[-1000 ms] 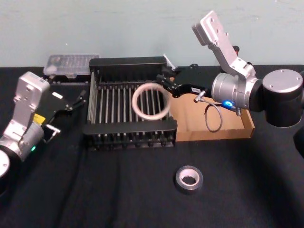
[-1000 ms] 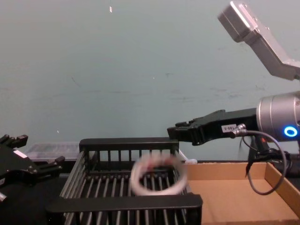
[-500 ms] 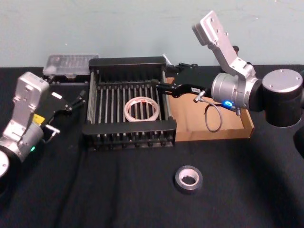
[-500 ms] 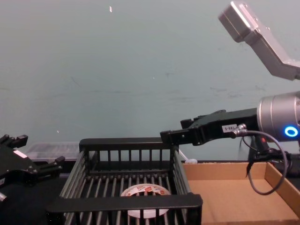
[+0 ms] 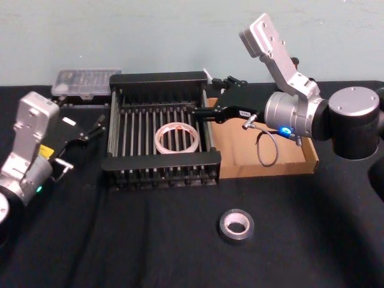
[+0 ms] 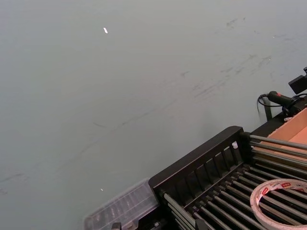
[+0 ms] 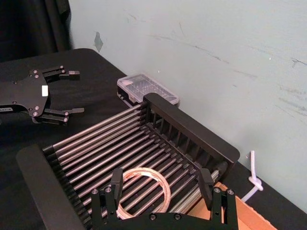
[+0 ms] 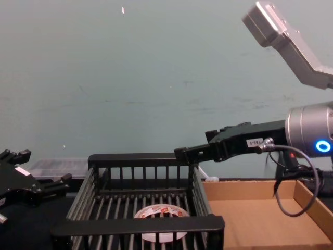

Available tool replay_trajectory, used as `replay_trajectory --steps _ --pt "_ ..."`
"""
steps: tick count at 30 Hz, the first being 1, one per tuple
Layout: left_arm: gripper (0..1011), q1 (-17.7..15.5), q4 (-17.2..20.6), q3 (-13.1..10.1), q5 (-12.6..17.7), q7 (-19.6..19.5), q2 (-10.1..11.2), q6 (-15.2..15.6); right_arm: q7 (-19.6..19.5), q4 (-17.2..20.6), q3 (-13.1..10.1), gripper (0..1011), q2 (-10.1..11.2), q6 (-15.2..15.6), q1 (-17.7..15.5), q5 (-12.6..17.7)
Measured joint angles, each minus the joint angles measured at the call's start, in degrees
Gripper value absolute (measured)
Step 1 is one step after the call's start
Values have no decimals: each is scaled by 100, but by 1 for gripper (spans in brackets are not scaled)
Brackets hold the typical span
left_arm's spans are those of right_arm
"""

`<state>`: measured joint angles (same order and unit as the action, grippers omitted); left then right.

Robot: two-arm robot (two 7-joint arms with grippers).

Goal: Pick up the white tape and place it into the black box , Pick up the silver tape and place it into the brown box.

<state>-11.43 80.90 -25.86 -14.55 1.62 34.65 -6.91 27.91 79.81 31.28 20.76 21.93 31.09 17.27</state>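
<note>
- Right gripper [image 5: 201, 114]: jaws spread, nothing held. It hangs over the right-hand rim of the black box [image 5: 159, 163], pointing across the bars toward the robot's left. The right wrist view agrees: its fingers [image 7: 115, 184] stand well apart, with a roll lying on the bars beyond them.
- White tape [image 5: 177, 138]: flat on the bars inside the black box, roughly central, not touching the gripper. Judgement: the first half of the task looks done.
- Silver tape [image 5: 235, 225]: flat on the black table [image 5: 120, 240], in front of both boxes and nearer the robot, well apart from the right gripper.
- Brown box [image 5: 237, 153]: just beside the black box on its right. The right arm reaches across above it, and a loop of cable [image 5: 264, 150] hangs over its floor.
- Left gripper [image 7: 76, 92]: fingers apart, empty, parked to the left of the black box.
- Step in hand, as I read it: the changeover between rolls. The release is complete and the second pick not yet begun.
- Next move calls for:
  - rising clear of the rim and drawing back toward the robot;
  - coming down over the silver roll with the jaws wide enough to take one wall of it;
  - a steep approach with the fingertips close to the table, since the roll is low and flat.
</note>
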Motion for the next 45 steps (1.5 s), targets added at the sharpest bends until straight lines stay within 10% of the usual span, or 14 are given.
replay_trajectory --steps 14,45 --pt "1001 0 0 0 0 0 0 0 56 426 -145 1002 379 130 -237 207" --pt "1001 0 0 0 0 0 0 0 125 2248 -599 1002 2286 577 -2058 1086"
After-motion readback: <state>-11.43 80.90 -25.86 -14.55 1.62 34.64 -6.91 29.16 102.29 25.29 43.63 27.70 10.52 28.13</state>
